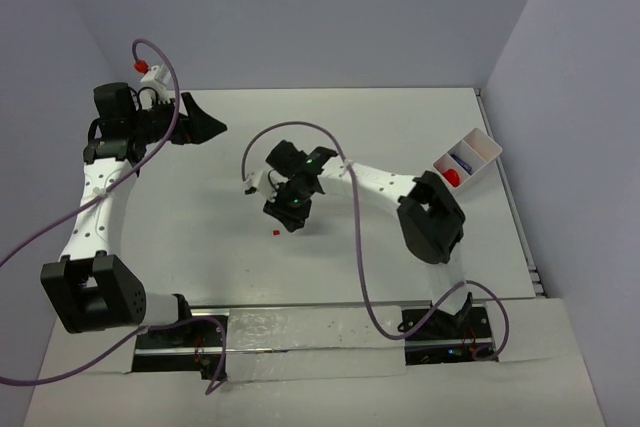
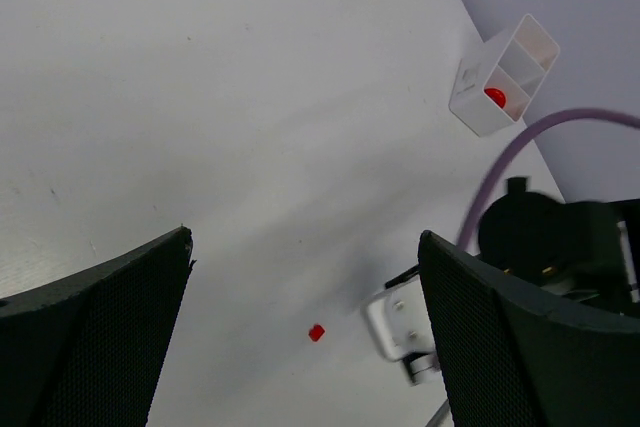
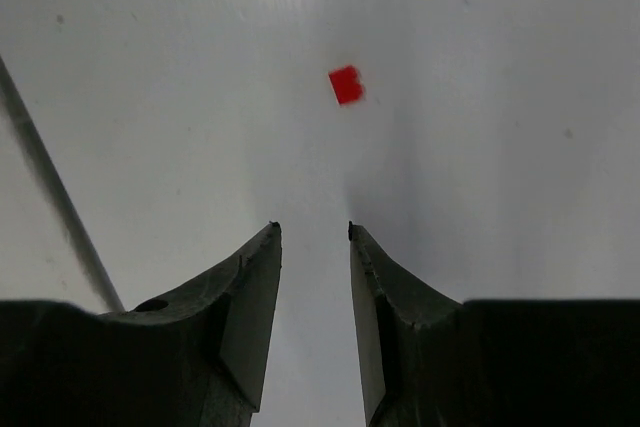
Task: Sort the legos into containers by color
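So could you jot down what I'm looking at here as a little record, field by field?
table: white, mostly bare
loose piece: one red lego lying flat on the table
right gripper: low over the table, jaws slightly apart and empty, with the red lego just ahead of its tips
left gripper: wide open, empty, off at the far left
container: divided white tub at the table's far right edge, with a red piece in one compartment
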Motion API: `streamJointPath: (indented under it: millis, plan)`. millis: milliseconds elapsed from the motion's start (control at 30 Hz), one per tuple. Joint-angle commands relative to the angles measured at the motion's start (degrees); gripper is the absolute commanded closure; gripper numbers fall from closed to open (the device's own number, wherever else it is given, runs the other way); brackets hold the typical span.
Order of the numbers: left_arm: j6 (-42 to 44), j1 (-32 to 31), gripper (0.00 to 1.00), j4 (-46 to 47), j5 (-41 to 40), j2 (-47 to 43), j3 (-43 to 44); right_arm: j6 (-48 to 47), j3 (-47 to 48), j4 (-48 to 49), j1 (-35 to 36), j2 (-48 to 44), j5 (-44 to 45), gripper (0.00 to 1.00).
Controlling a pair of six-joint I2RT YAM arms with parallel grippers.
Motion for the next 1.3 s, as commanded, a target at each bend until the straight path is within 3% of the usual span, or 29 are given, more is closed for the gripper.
streamJointPath:
  millis: [0,433,900,1267]
  plan:
    - [-1.31,0.18,0.01,2.87,4.20,-0.28,1.19,0.81,5.57,2.68,2.65,4.39,4.97,0.59]
    - [-1.62,0.18,0.01,2.96,4.35,1.09,2.02,-1.26,12.56,2.19,5.23,12.95,8.79,0.61]
    - [-1.68,0.18,0.01,2.75,4.56,1.80,2.90,-2.01,12.56,2.35,6.98,14.98,8.10,0.61]
    - [-1.36,0.18,0.01,2.48,4.34,1.92,3.30,-2.74,11.62,3.34,6.98,16.97,9.00,0.67]
